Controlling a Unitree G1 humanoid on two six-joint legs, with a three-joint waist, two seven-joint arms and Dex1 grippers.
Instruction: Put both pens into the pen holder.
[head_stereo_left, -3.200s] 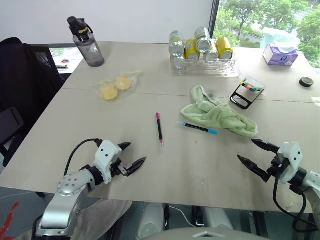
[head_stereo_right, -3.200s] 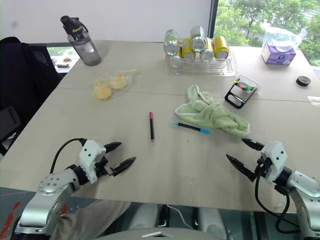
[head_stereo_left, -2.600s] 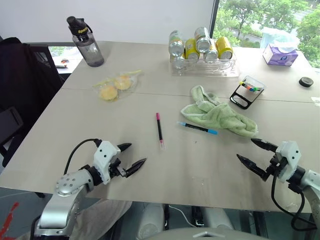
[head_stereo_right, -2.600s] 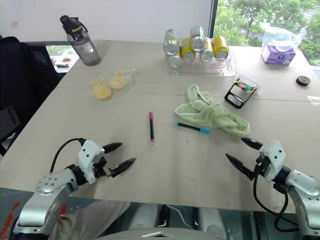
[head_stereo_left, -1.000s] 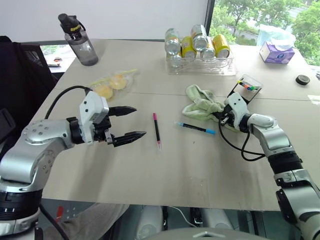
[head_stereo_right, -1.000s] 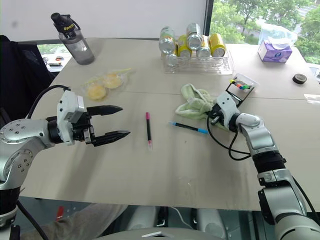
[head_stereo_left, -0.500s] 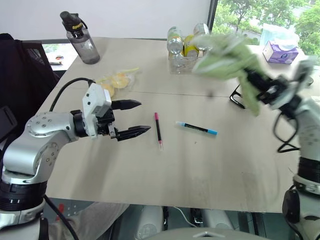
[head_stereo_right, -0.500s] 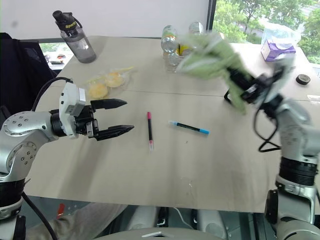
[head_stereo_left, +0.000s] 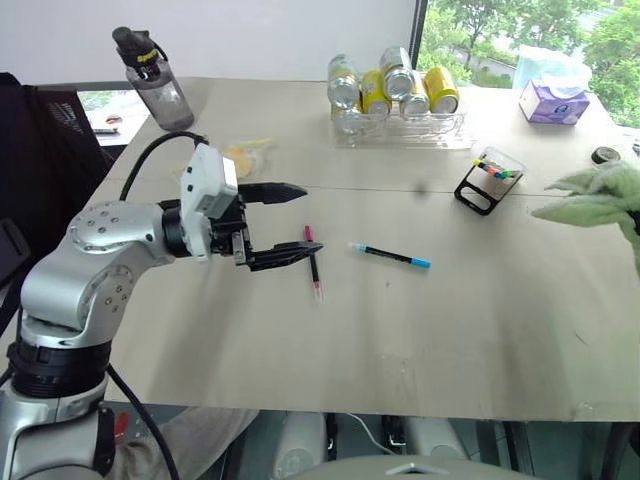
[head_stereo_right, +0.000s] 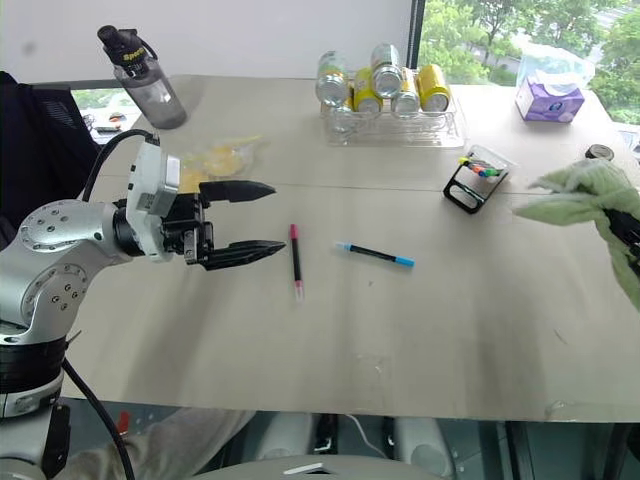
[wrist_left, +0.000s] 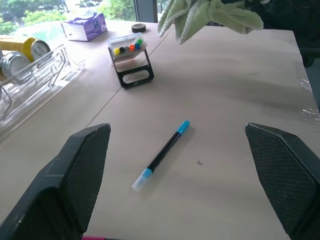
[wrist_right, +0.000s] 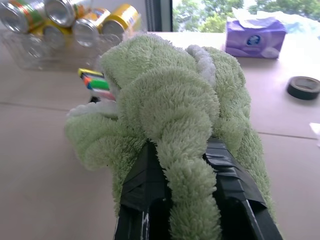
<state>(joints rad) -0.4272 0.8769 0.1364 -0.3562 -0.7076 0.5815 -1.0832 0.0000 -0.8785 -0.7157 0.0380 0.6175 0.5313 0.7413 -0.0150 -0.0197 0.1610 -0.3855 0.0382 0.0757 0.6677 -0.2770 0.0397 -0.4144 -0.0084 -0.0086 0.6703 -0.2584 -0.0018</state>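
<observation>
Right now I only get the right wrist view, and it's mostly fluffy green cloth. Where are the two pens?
Observer: Both lie flat on the table, apart from each other: the pink-ended pen and the blue-ended pen. Neither is in the pen holder.
Operator: What's the other hand doing?
Observer: The left hand is open and empty, hovering close to the pink-ended pen.
Operator: Is the cloth off the table?
Observer: Yes. The green cloth hangs in the air at the table's right side, clear of both pens.

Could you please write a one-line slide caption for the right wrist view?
Right gripper clamped on a fluffy green towel, with the pen holder behind.
</observation>
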